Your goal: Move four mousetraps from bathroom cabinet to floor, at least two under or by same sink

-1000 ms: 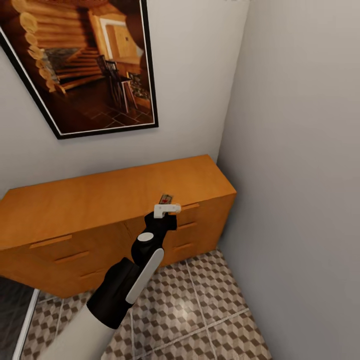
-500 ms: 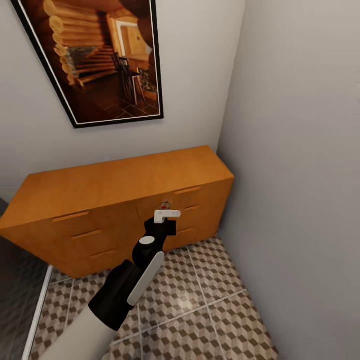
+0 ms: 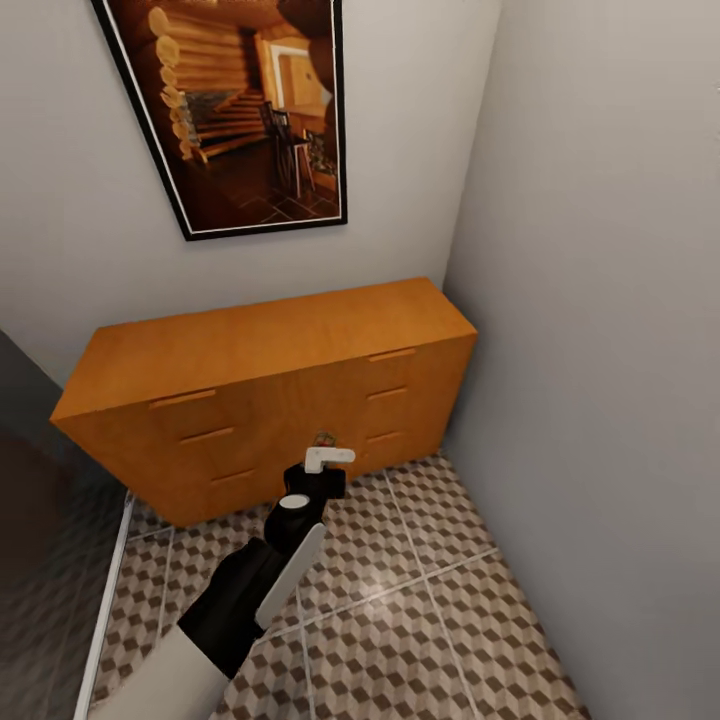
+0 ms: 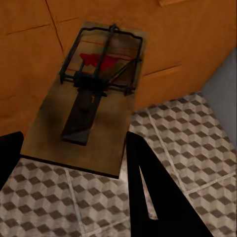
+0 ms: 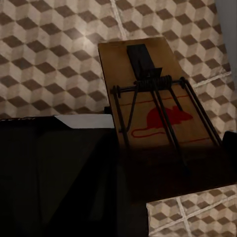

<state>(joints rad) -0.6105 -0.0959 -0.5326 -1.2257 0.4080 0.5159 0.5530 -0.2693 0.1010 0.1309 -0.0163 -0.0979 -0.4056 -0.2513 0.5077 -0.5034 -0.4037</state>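
Cabinet (image 3: 270, 400) now farther, mousetrap (image 4: 89, 94) between left pincer (image 4: 74, 168) fingers

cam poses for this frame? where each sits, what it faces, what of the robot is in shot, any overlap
Head: on the head, looking down at the cabinet, floor, wall picture; left arm and left gripper show.
Left wrist: along the fingers at a held mousetrap, cabinet behind.
Right wrist: at a second mousetrap over floor; dark gripper body in front.
Shared: cube-pattern tiles in all views; cabinet in head and left wrist.
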